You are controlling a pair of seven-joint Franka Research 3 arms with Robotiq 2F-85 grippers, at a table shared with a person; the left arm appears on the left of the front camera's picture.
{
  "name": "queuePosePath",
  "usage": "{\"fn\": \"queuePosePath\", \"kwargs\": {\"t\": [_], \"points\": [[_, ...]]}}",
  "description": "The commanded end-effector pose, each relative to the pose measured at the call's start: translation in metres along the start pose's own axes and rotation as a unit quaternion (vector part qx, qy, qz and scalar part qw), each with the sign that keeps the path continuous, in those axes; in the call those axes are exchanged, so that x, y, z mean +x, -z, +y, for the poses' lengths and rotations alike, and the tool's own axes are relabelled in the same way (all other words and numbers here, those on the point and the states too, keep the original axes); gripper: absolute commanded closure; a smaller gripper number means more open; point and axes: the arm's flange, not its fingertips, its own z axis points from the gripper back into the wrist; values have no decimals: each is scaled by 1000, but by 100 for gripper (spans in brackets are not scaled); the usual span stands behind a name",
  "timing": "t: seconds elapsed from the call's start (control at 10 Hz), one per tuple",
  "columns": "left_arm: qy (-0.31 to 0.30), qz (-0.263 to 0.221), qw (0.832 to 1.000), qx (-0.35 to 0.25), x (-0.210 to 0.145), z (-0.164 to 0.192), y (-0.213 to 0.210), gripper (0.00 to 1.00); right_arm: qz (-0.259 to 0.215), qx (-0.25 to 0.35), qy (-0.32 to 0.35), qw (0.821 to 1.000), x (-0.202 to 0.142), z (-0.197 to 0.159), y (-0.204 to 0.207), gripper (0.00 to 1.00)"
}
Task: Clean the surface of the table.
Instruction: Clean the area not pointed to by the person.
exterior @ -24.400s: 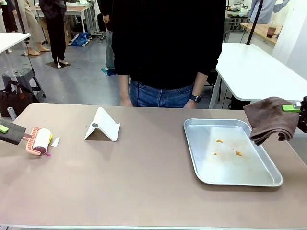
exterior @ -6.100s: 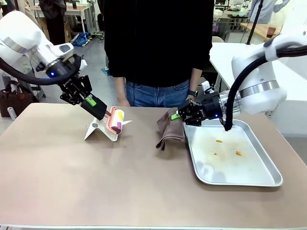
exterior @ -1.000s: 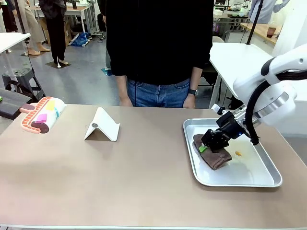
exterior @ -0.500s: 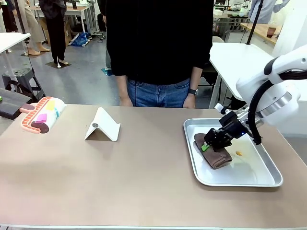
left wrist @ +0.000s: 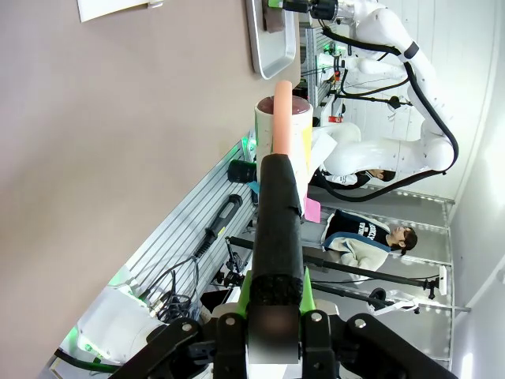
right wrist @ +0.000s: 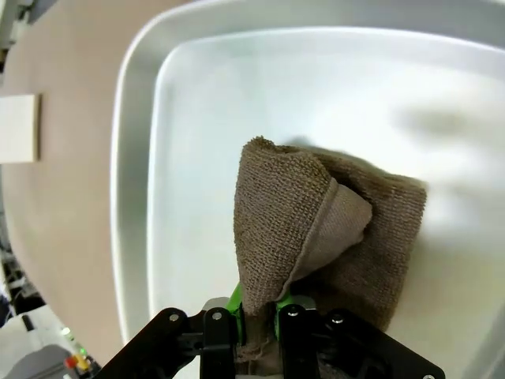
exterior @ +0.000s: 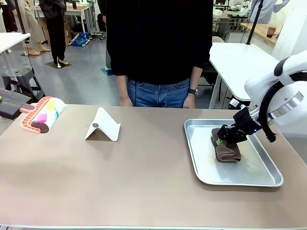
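Observation:
The taupe table (exterior: 144,177) carries a silver tray (exterior: 254,168) at the right. In the tray lies a folded brown cloth (exterior: 227,149), and my right gripper (exterior: 222,139) is shut on its top and presses it onto the tray floor. The right wrist view shows the cloth (right wrist: 316,229) bunched between the fingers of the right gripper (right wrist: 257,317), inside the tray rim (right wrist: 129,197). My left gripper (left wrist: 274,317) is shut on the black handle of a pink lint roller (left wrist: 282,126). The lint roller (exterior: 42,114) hangs above the table's far left edge.
A white folded stand (exterior: 102,125) sits on the table left of the middle. A person in a black top and jeans (exterior: 158,52) stands at the far side with both arms hanging. White tables stand behind at the right.
My right gripper has dragged the cloth across the tray floor to the right and slightly farther away. The orange spots on the tray no longer show, except for a bit just right of the cloth. The left arm has moved up.

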Motion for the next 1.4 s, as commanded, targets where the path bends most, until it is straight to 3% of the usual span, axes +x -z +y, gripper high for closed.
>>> {"fn": "queuePosePath", "kwargs": {"t": [0.0, 0.3, 0.8, 1.0, 1.2, 1.3], "points": [[3, 0, 1000, -2, -2, -4, 0, 78, -5, -85, 26, 996, -13, -32, -8, 88], [3, 0, 1000, -2, -2, -4, 0, 78, -9, -104, 45, 994, -23, -49, -33, 88], [3, 0, 1000, -2, -2, -4, 0, 78, -25, -70, 45, 996, -23, -50, -37, 88], [3, 0, 1000, -2, -2, -4, 0, 78, -36, 2, 39, 999, -27, -38, -59, 88], [3, 0, 1000, -2, -2, -4, 0, 78, -87, 94, 41, 991, -46, -30, -124, 88], [3, 0, 1000, -2, -2, -4, 0, 78, -118, 165, 43, 978, -60, -34, -160, 88]]}}
